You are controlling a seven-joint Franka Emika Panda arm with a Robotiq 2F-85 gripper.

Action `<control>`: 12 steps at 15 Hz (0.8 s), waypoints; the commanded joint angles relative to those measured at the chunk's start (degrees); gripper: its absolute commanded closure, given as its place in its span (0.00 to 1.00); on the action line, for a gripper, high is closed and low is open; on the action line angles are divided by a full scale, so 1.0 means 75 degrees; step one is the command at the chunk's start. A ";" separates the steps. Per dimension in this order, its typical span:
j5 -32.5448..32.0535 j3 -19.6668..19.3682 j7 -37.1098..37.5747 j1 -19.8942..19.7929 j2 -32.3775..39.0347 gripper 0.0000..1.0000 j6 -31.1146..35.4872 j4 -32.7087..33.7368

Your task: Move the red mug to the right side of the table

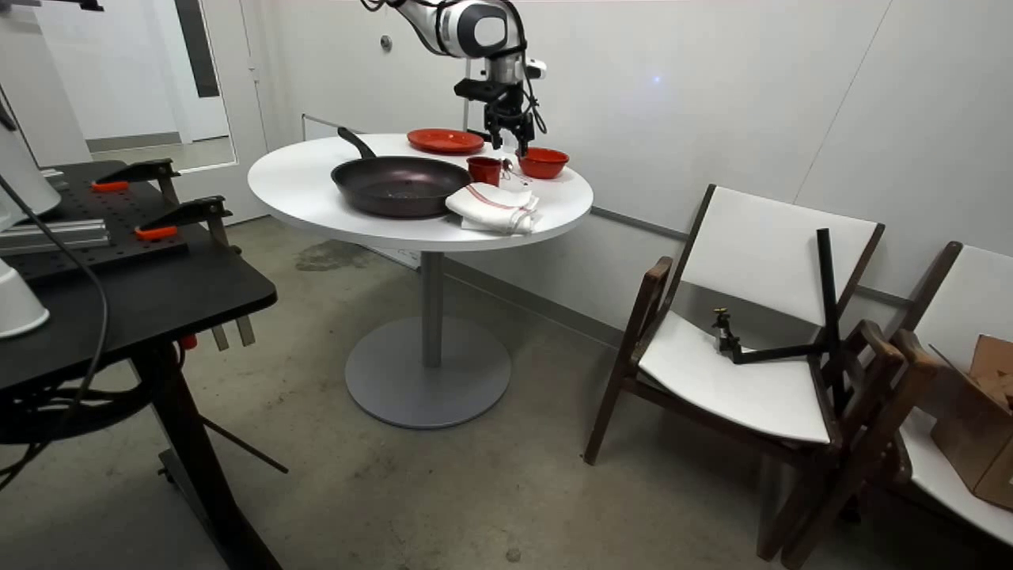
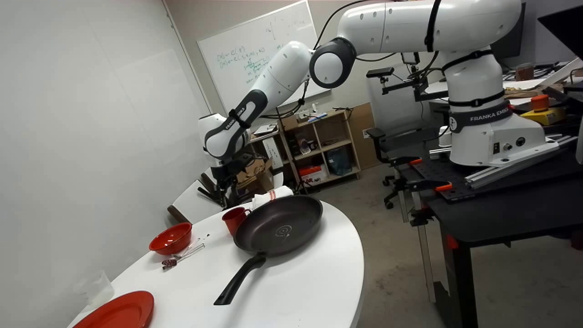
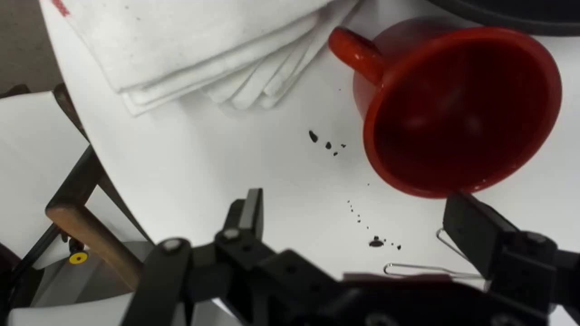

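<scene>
One red cylindrical mug (image 1: 484,171), upright on round white surface (image 1: 301,178), between round black pan (image 1: 400,180) and red bowl (image 1: 544,167). Black end effector (image 3: 355,203): jaws spread apart, nothing held. Right-side placement unconfirmed; if undone, grasp, carry, release remain.

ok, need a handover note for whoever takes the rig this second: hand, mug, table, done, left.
Hand: open, holding nothing, over the table near the red mug; contact with its rim unclear.
Red mug: upright on the table, beside the black pan, folded towel close by.
Done: mug stands free of any grip; whether this spot counts as the right side, I can't tell.
Left: if it doesn't, likely grip, shift and release the mug; if it does, probably just back the hand off.
</scene>
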 commanded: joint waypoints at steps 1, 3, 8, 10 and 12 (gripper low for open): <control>-0.0083 -0.0146 0.0124 0.0106 -0.0735 0.00 0.0030 -0.0604; -0.0093 -0.0190 0.0114 0.0154 -0.1066 0.00 0.0086 -0.0874; -0.0100 -0.0165 -0.0020 0.0279 -0.2200 0.00 0.0014 -0.2176; -0.0310 -0.0091 0.0051 0.0305 -0.2733 0.00 0.0034 -0.2863; -0.0489 -0.0170 0.0139 0.0413 -0.3216 0.00 0.0061 -0.3485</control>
